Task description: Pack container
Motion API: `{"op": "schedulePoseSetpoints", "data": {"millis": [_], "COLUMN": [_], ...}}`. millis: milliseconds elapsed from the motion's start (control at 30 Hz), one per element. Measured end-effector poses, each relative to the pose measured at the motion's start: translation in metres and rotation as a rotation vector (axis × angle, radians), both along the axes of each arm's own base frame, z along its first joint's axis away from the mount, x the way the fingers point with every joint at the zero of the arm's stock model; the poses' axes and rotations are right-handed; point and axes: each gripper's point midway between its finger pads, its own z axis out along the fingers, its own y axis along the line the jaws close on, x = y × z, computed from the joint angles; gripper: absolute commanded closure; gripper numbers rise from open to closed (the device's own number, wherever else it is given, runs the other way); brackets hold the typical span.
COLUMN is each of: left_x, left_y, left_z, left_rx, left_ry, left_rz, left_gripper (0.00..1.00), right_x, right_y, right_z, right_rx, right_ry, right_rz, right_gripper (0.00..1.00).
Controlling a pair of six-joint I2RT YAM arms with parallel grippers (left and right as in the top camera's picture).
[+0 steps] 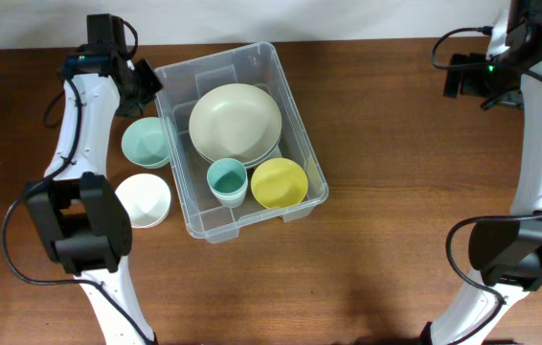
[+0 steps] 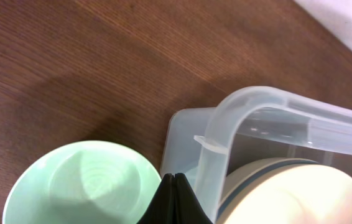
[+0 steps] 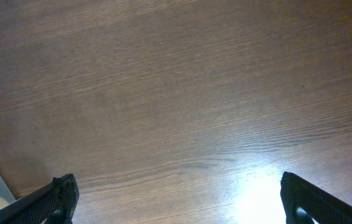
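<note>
Jaws on our left gripper [image 2: 173, 190] are pressed fully together with nothing between them. The closed tips hang over the gap between the mint bowl [image 2: 79, 186] and the container [image 2: 275, 112], and we cannot tell whether they touch either. Jaws on our right gripper [image 3: 179, 202] stand as wide as they go, empty, above bare table [image 3: 182, 93].

Taking things largest first, the table is broad brown wood, with open room across its whole right half and along the front strip. The container sits left of centre, turned slightly, its far left corner just beside our left gripper. Inside it a big cream plate [image 1: 236, 122] fills the far half. A yellow bowl [image 1: 279, 182] and a smaller teal cup [image 1: 227, 180] stand side by side in the near half. Outside, the mint bowl sits just beside the container's left wall, and a white bowl [image 1: 144, 199] lies a little nearer.

Only the overhead view shows the yellow bowl, teal cup and white bowl. The left wrist view alone gives the container's rounded rim corner up close, with a grey-green edge just under the cream plate. The right wrist view catches only a pale sliver at its left edge, apparently the container.
</note>
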Motion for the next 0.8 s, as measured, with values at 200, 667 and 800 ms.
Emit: {"op": "schedulePoseSetpoints", "data": {"millis": [200, 667, 800], "left_x": [0.015, 0.026, 0.026], "left_y": [-0.005, -0.039, -0.054], "left_z": [-0.007, 0.0, 0.001], "left_rx": [-0.029, -0.084, -0.072], "left_ry": [-0.043, -0.161, -0.176], "left_rz": [-0.047, -0.372, -0.45], "left_gripper": [1.0, 0.99, 0.99], "right_x": [0.0, 0.0, 0.0], "right_y": [0.0, 0.0, 0.0], "right_z": [0.0, 0.0, 0.0], "right_rx": [0.0, 0.0, 0.0], "right_ry": [0.0, 0.0, 0.0], "right_rz": [0.0, 0.0, 0.0], "right_gripper": [0.01, 0.01, 0.01]}}
